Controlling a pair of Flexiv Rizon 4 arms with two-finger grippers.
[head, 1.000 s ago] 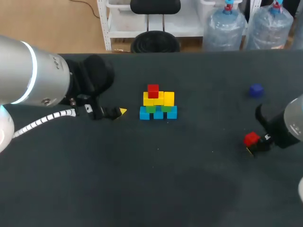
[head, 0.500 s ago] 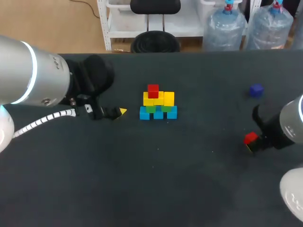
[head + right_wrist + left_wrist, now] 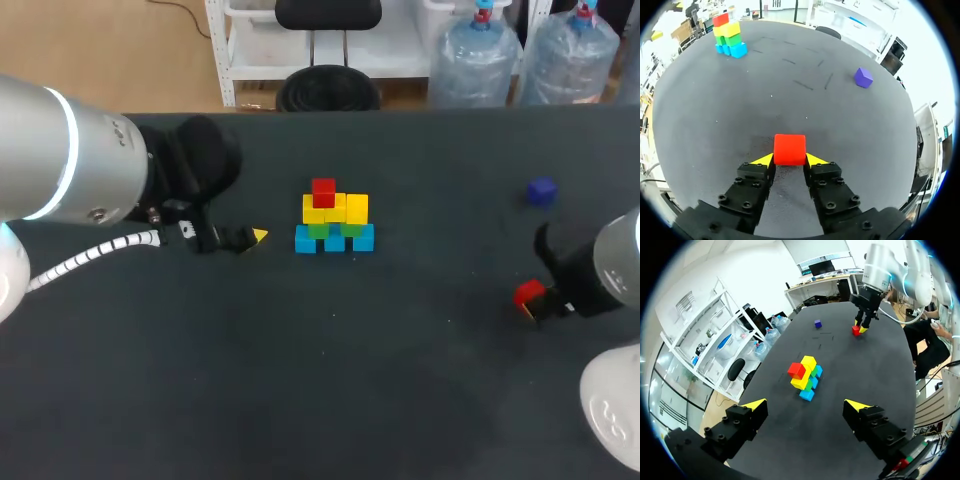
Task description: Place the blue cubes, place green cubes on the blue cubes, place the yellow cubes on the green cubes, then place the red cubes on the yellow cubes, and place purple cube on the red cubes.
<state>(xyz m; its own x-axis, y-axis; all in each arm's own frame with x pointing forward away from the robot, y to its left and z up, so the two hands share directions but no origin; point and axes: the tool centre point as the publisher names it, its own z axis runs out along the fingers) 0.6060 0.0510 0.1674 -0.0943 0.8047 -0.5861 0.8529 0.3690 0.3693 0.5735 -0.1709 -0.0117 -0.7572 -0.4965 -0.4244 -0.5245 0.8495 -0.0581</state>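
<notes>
Jaws of right gripper (image 3: 789,159) around red cube (image 3: 789,148)

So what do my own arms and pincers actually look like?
The left arm and right arm are rounded silver-grey tubes with glowing pale rings and black wrists; a white ribbed cable runs along the left. The left pincer and right pincer have black bolted fingers with yellow triangular tips.

Readable text: none | stacked cubes (image 3: 335,222): plain faces, no lettering | red cube (image 3: 789,149), well right of the stacked cubes: unmarked | right arm (image 3: 610,420): faint mark on white shell, too blurred to read
</notes>
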